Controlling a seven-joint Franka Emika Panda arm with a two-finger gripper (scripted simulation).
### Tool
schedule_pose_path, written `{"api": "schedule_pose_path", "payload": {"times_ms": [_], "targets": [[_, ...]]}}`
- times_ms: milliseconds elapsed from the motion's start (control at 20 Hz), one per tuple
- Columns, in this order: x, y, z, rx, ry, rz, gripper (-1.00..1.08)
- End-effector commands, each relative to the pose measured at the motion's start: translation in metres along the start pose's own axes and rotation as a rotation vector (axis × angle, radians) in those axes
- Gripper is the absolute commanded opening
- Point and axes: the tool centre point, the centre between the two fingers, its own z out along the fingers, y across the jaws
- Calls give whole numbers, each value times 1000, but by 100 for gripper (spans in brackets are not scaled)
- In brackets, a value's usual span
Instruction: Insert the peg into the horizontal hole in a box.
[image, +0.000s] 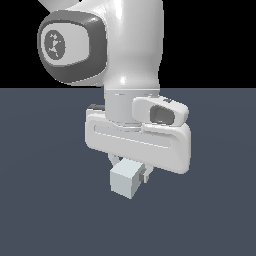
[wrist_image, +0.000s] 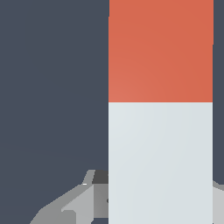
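- Exterior view: the tool (image: 131, 172) hangs below the white arm (image: 132, 45) and is clamped on the peg (image: 125, 182). Short fingers (image: 146, 172) show on either side of the bar, pressed against it.
- Only the pale grey-white end of the peg shows here, as a square face turned toward the camera and slightly toward the exterior view's left. Its long axis therefore runs away from the viewer, roughly level with the bench (image: 45, 200).
- The peg sits under the middle of the tool body, above the dark blue-grey bench; whether it touches the surface cannot be told.
- The bench surface around the peg on both sides and in front is plain.

- Wrist view: the peg (wrist_image: 160, 131) fills a broad strip of the picture, pale grey-white near the tool and red over the far part, with a sharp straight line between the colours.
- Grey finger parts (wrist_image: 74, 205) appear beside the pale section, close against the bar.
- The peg's long edges are straight and parallel; the bench (wrist_image: 52, 87) beside it is uniformly dark.
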Motion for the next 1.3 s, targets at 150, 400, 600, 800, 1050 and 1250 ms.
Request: {"api": "schedule_pose_path", "payload": {"times_ms": [150, 400, 600, 800, 1050, 1250], "targets": [[58, 14, -11, -4, 1, -178, -100], [115, 16, -20, -4, 1, -352, -100], [162, 10, -27, -5, 1, -494, -100], [202, -1, -34, -5, 2, -620, -100], [243, -18, -40, -4, 2, -754, -100], [265, -31, -44, -4, 2, -832, -100]]}}
